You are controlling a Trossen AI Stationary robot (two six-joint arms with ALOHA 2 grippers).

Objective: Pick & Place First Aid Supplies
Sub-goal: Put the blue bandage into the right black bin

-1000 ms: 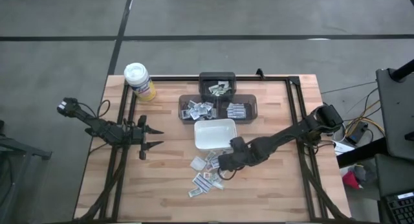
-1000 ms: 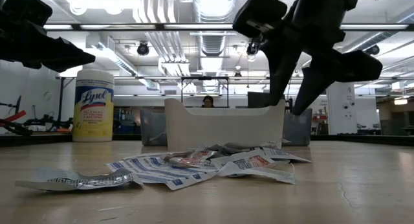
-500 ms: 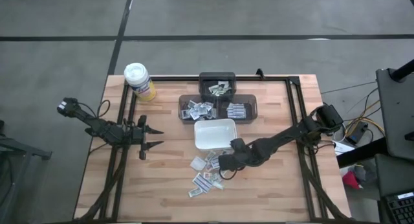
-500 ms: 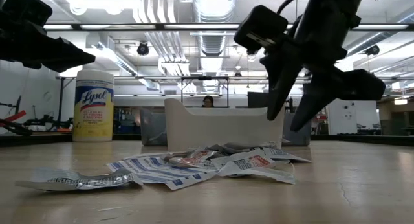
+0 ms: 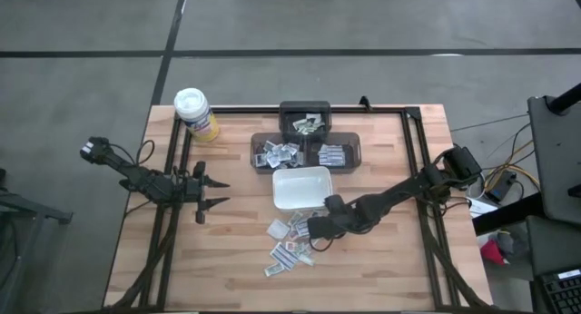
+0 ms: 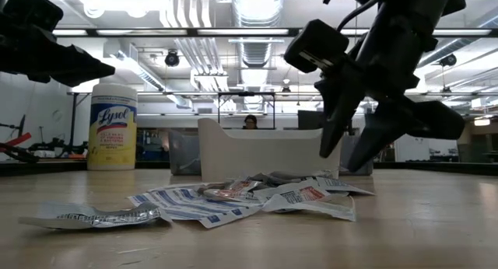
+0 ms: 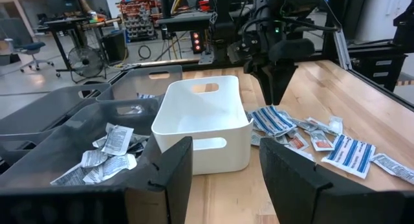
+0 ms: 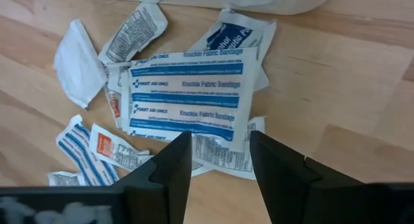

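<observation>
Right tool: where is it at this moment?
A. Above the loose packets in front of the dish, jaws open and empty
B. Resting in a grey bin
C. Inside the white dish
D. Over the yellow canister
A: the right tool hangs with open, empty jaws over the packets scattered beside the white dish.

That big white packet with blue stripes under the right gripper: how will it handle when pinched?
The white blue-striped flat packet looks thin and lies flat, so it will probably flop and feel very light. It overlaps other small packets, so neighbours may drag along. The open right gripper may struggle to get a finger under its edge on the wooden table.
</observation>
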